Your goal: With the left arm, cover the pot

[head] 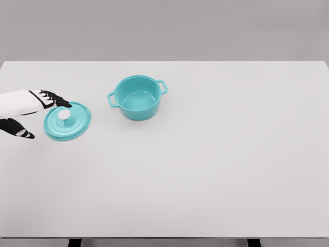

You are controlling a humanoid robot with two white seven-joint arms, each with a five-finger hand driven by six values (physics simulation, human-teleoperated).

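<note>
A teal pot with two side handles stands uncovered on the white table, left of centre. Its teal lid with a white knob lies flat on the table to the pot's left. My left hand comes in from the left edge and hovers at the lid's left rim. Its fingers are spread above the lid's far edge and the thumb hangs lower left. The hand holds nothing.
The table's far edge runs along the top against a grey wall. Dark table legs show at the bottom edge.
</note>
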